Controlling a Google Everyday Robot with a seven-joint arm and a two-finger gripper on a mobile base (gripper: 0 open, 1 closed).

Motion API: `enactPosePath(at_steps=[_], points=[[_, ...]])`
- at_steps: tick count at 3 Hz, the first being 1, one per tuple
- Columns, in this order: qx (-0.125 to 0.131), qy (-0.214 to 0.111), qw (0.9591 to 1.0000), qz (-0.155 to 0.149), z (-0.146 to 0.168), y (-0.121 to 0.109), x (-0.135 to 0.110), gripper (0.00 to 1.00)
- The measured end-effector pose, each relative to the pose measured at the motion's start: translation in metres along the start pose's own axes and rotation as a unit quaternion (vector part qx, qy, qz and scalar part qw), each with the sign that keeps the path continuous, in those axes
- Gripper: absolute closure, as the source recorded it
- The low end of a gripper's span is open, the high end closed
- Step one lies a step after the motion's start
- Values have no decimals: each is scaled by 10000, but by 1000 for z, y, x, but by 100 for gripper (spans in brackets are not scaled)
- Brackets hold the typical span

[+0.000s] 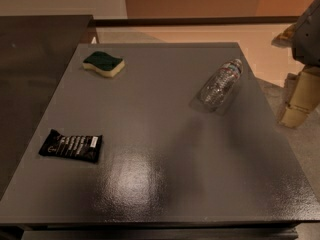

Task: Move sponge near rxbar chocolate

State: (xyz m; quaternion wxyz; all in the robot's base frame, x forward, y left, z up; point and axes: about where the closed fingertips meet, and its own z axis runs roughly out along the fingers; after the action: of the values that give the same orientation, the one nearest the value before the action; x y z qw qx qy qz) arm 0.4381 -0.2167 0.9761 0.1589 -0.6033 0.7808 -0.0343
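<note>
The sponge (103,64), dark green on top with pale yellow foam below, lies at the far left of the grey table (165,184). The rxbar chocolate (71,146), a flat black wrapper with white text, lies near the table's left edge, closer to the front. The two are well apart, with bare tabletop between them. My gripper (299,104) hangs at the right edge of the view, beyond the table's right side, far from both things and holding nothing that I can see.
A clear plastic bottle (221,82) lies on its side at the table's far right. A dark counter (35,69) adjoins the table on the left. Tan floor and a wall lie behind.
</note>
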Motion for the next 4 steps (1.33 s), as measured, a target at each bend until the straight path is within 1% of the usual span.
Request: enactPosePath(at_steps=[1, 2, 3, 4], points=[[1, 0, 10000, 0, 0, 0, 0, 0], [-90, -20, 9998, -201, 8, -3, -17, 0], [-242, -93, 9984, -507, 29, -1, -51, 0], [-351, -157, 9967, -711, 54, 7, -94, 0]])
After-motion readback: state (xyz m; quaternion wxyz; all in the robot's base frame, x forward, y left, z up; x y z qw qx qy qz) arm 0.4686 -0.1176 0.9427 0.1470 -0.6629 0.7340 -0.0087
